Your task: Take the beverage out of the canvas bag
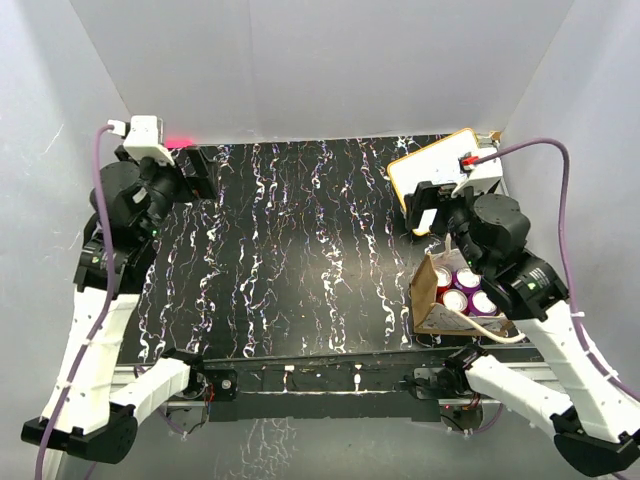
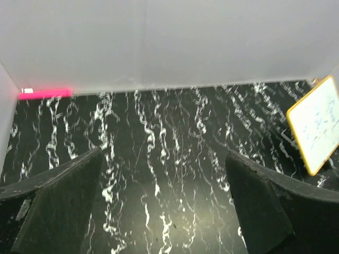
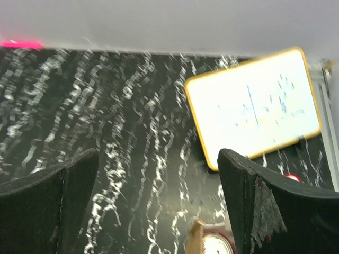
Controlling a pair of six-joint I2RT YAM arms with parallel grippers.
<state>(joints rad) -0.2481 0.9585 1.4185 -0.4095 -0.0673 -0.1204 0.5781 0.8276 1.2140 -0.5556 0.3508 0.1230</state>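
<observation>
The tan canvas bag [image 1: 428, 290] stands open at the near right of the black marbled table, a cream handle [image 1: 492, 331] hanging over its near side. Several red and purple beverage cans [image 1: 456, 299] with silver tops stand inside. My right gripper [image 1: 420, 212] is open and empty, just beyond the bag's far edge and above the table. In the right wrist view the gripper [image 3: 159, 180] shows only a bag corner [image 3: 195, 239] and one can top [image 3: 214, 246] at the bottom edge. My left gripper [image 1: 198, 173] is open and empty at the far left; the left wrist view [image 2: 164, 174] shows only table between its fingers.
A white board with a yellow frame [image 1: 435, 163] lies at the far right corner, also in the right wrist view [image 3: 254, 106] and the left wrist view [image 2: 317, 127]. A pink light strip [image 1: 181, 139] glows at the back wall. White walls enclose the table.
</observation>
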